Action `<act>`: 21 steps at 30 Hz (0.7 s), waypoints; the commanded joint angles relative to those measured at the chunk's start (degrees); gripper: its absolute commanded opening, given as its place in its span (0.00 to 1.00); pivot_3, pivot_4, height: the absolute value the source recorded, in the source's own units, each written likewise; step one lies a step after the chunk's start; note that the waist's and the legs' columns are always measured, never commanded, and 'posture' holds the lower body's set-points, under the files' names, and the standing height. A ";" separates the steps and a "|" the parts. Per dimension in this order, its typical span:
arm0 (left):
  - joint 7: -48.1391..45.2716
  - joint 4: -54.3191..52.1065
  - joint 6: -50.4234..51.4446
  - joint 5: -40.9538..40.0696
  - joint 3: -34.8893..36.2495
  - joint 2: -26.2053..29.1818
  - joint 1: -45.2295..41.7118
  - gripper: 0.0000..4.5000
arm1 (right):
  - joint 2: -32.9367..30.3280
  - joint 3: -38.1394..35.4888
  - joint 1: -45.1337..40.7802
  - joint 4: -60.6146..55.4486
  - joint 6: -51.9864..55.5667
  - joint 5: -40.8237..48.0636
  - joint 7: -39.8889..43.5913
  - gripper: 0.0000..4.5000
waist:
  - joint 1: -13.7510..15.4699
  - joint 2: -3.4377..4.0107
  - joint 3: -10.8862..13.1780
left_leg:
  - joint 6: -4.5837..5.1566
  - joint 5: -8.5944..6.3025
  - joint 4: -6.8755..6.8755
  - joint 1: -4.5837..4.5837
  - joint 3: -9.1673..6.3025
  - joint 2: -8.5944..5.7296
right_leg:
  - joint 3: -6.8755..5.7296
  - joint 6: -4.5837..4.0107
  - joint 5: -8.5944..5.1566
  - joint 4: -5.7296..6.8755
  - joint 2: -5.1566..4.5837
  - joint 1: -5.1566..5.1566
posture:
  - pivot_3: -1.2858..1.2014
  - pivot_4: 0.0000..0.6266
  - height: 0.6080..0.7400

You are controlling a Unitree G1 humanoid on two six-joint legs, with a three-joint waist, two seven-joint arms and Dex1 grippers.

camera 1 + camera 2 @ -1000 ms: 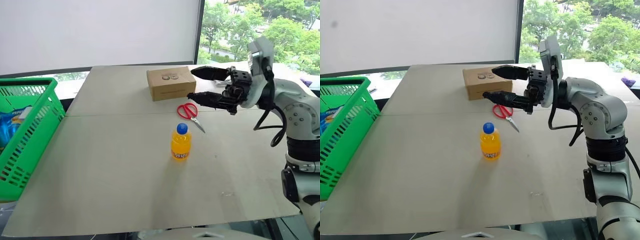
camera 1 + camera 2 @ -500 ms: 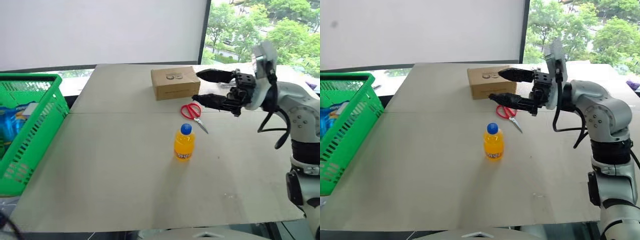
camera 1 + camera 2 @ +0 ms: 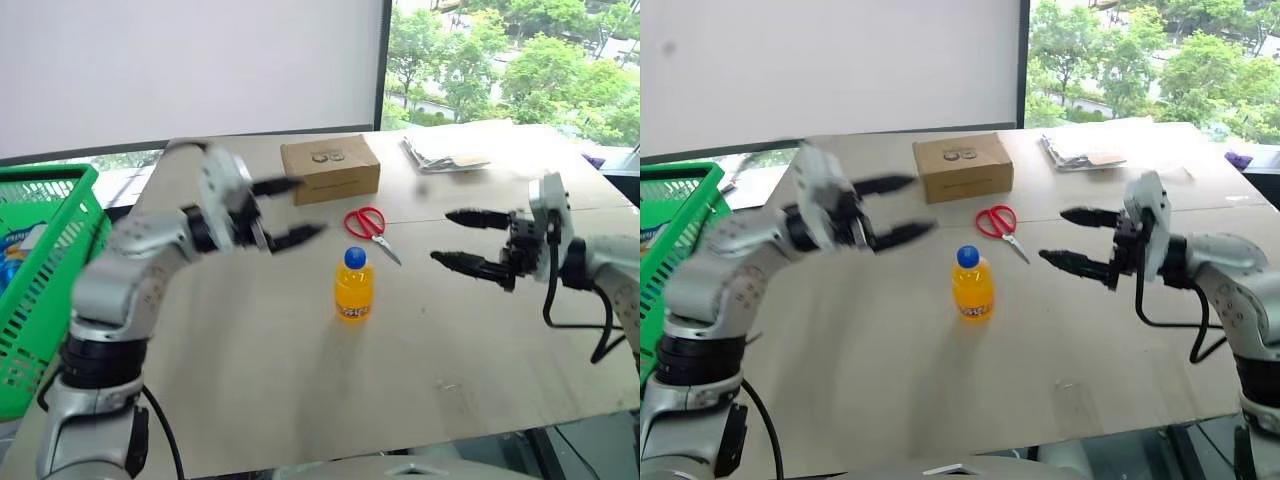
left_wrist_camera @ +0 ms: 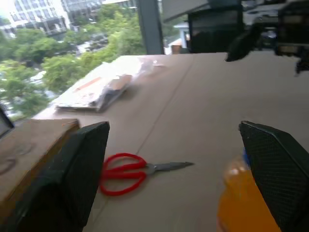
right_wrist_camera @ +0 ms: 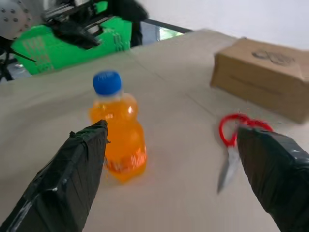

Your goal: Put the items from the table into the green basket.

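Right wrist view: upright orange drink bottle (image 5: 118, 143), blue cap (image 5: 107, 81).

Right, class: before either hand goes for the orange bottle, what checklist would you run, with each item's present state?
1. Orange bottle upright, cap on: ok.
2. Left hand open: ok.
3. Right hand open: ok.
4. Both hands apart from the bottle, nothing held: ok.
5. Scissors and cardboard box clear of the bottle: ok.
6. Room in the green basket: cannot tell.
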 commanded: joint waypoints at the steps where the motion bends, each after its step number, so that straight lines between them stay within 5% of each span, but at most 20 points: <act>1: -6.50 3.82 -5.09 3.06 -2.17 1.43 -0.26 0.99 | 0.19 -4.68 5.61 -4.59 -4.71 -1.16 -0.71 1.00 | -0.59 0.20 0.07 | 0.00 0.00 0.09 0.04 0.06 0.04 | 0.03 0.01 0.00 0.04 0.08 0.05 | 0.48 0.00 1.00; 10: -9.28 12.78 -9.36 6.12 -3.86 -3.07 -2.58 0.99 | 1.80 -6.31 14.03 -10.31 -6.89 -1.23 -4.77 1.00 | -4.63 0.51 0.31 | 0.05 -0.01 0.20 1.41 0.63 0.31 | 0.32 0.19 -0.25 -0.06 0.69 1.29 | 0.46 0.00 1.00; 21: -11.85 22.07 -8.76 7.75 -6.55 -10.13 -1.82 0.99 | -2.08 -2.65 15.39 -10.87 -7.83 0.32 2.40 1.00 | -6.40 0.49 0.32 | 0.22 -0.14 0.14 1.56 1.09 0.58 | 1.08 0.46 -0.09 -0.07 1.03 1.22 | 0.46 0.00 1.00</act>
